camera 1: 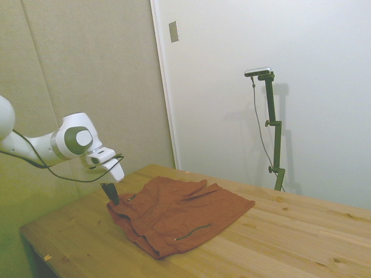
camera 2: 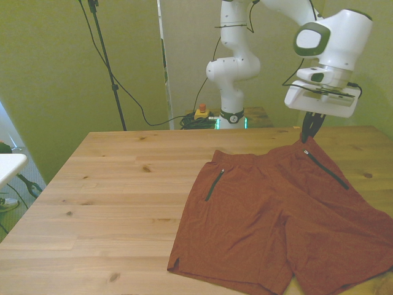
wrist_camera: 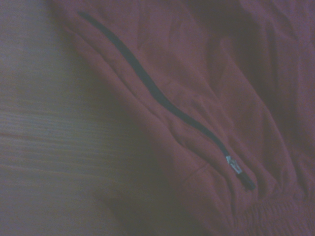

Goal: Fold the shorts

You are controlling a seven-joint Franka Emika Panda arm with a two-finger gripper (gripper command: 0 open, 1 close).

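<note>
Pinching the waistband corner of the rust-red shorts (camera 1: 177,217), the gripper (camera 1: 112,195) has its dark fingers pressed together on the cloth.

From the side, the shorts lie rumpled on the wooden table (camera 1: 278,243) near its arm-side end, the held corner drawn up into a small peak. From the front, the shorts (camera 2: 276,215) spread flat toward the front view's right, both legs toward the near edge, a dark zip pocket (camera 2: 214,184) on each side, the gripper (camera 2: 307,132) at the waistband. Up close, the zip slit (wrist_camera: 162,101) runs diagonally across creased fabric, its pull near the gathered waistband.
</note>
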